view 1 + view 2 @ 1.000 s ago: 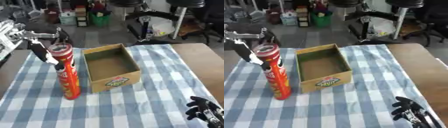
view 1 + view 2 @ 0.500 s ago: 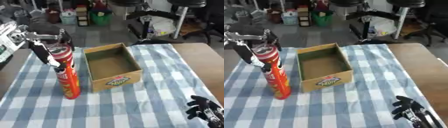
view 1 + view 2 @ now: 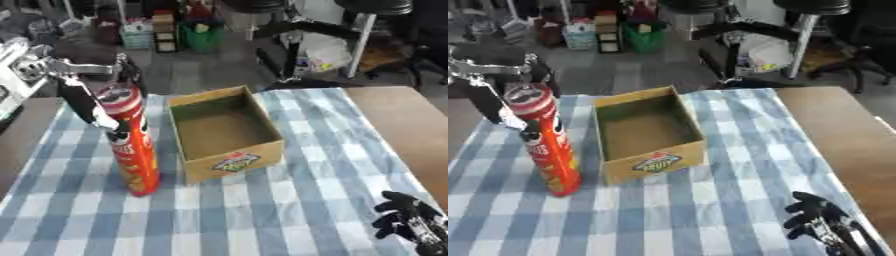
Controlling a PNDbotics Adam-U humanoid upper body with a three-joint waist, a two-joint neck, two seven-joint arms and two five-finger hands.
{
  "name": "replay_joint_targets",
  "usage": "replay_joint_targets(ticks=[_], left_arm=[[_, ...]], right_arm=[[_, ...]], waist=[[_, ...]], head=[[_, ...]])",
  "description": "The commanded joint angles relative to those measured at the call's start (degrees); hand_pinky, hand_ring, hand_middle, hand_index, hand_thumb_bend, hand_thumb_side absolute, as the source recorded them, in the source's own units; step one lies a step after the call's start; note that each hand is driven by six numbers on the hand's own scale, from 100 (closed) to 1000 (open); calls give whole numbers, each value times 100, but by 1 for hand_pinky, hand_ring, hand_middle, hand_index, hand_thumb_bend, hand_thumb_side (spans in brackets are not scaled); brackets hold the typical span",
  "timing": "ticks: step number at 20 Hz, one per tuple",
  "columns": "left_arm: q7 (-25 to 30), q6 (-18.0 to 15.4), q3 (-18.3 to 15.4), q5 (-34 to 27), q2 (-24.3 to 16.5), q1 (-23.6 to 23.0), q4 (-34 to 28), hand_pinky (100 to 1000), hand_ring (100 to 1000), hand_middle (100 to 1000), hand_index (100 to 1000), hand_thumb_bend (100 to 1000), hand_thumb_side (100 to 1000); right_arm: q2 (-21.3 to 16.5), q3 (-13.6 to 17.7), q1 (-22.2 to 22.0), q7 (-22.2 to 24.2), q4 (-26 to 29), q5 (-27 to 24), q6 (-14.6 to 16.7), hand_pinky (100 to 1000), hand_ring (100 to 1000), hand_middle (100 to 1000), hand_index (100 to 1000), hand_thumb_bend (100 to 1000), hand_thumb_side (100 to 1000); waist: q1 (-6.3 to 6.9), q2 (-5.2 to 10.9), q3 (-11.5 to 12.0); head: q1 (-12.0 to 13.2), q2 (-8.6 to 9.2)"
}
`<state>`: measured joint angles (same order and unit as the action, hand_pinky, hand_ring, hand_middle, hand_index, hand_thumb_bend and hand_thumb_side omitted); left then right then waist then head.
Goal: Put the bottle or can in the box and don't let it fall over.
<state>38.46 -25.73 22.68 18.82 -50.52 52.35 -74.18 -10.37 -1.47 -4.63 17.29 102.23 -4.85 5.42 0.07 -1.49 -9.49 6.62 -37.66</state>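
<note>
I am wrapping my left hand (image 3: 98, 95) around the top of the tall red chip can (image 3: 133, 145), fingers curled behind it and the thumb running down its near side, so the hand is grasping the can just under the lid. The can is standing upright on the checked tablecloth (image 3: 262, 215), just beside the left wall of the open cardboard box (image 3: 226, 134), not yet inside it.

To do this step well, I judge that I should be lifting straight up until the can's base clears the box wall, then carrying it sideways over the opening and lowering it level until the bottom is resting flat on the box floor. Because I am gripping high on a long, narrow cylinder, any tilt at the top will be swinging the base wide, so I am aiming to keep it vertical and to let go only once it is seated.

The can looks like a smooth, glossy printed tube with a pale round lid, likely slippery under the fingers. The box is plain brown cardboard, shallow, with thin walls and a printed label on its front; the can will be standing well above its rim. The cloth is soft, blue and white.

My right hand (image 3: 411, 225) is idling at the lower right corner, fingers relaxed, grasping nothing.
</note>
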Motion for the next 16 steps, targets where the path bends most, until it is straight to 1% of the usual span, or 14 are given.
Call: replay_joint_targets(ticks=[1, 5, 9, 12, 16], left_arm=[[1351, -1170, -385, -177, -149, 291, -6, 100, 319, 387, 617, 100, 141], [1351, -979, -648, -319, 17, 553, 100, 100, 319, 391, 626, 100, 129], [1351, -815, -856, -265, 366, 851, 312, 100, 312, 389, 628, 100, 132], [1351, -768, -941, -158, 631, 1010, 444, 100, 310, 388, 627, 100, 136], [1351, -760, -972, -30, 915, 1101, 537, 100, 310, 389, 628, 100, 149]], right_arm=[[-102, 18, 24, 2, 46, -59, 11, 509, 577, 634, 829, 100, 664], [-104, 4, 28, 11, 39, -68, 8, 509, 577, 634, 829, 100, 665], [-99, -39, 57, 50, 34, -92, 5, 509, 577, 634, 829, 100, 664], [-93, -67, 95, 77, 38, -124, 4, 509, 577, 634, 829, 100, 664], [-72, -104, 159, 113, 39, -158, -2, 509, 577, 634, 829, 100, 665]], waist=[[-1, 83, -1], [-3, 90, -16], [-31, 83, -89], [-52, 60, -168], [-74, 9, -267]], head=[[-10, -14], [-2, -30], [24, -23], [45, -3], [84, 17]])
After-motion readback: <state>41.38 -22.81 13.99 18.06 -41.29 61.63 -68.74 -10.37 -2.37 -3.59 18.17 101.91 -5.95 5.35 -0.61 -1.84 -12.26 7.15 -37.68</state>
